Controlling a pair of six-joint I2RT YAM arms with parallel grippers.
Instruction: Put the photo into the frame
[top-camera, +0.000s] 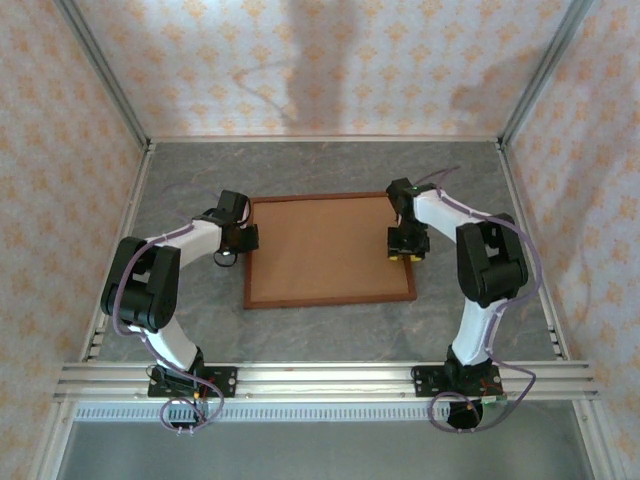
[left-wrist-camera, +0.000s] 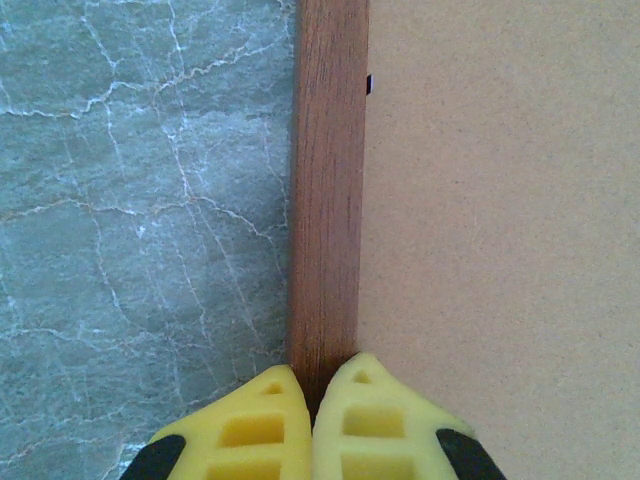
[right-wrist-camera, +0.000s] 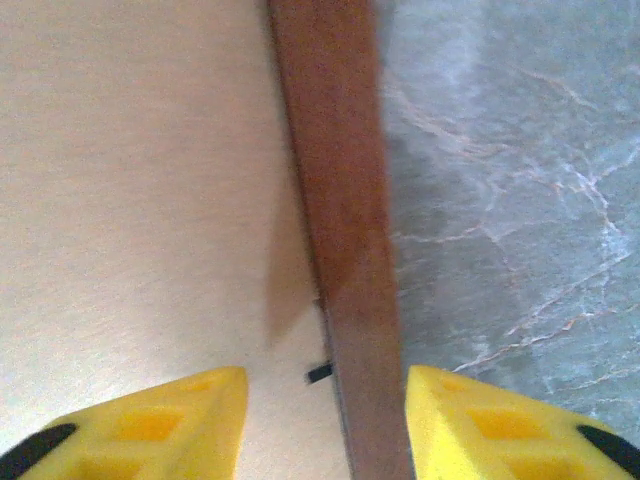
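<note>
The frame (top-camera: 330, 301) of dark reddish-brown moulding lies flat in the middle of the table, with a plain brown backing board (top-camera: 325, 245) inside it. The photo is hidden. My left gripper (top-camera: 247, 238) is shut, its yellow tips together at the frame's left moulding (left-wrist-camera: 328, 200), beside the board (left-wrist-camera: 500, 230); in the left wrist view the gripper (left-wrist-camera: 315, 385) has nothing between its jaws. My right gripper (top-camera: 405, 255) is open and straddles the right moulding (right-wrist-camera: 345, 200): one finger is over the board (right-wrist-camera: 130, 200), the other over the table, and the gripper (right-wrist-camera: 325, 375) has gaps on both sides.
The grey marbled tabletop (top-camera: 320, 165) surrounds the frame. Patterned walls and metal rails (top-camera: 320, 378) enclose the workspace. A small black tab (right-wrist-camera: 319, 373) sticks out from the right moulding over the board, and another tab (left-wrist-camera: 368, 84) shows on the left moulding.
</note>
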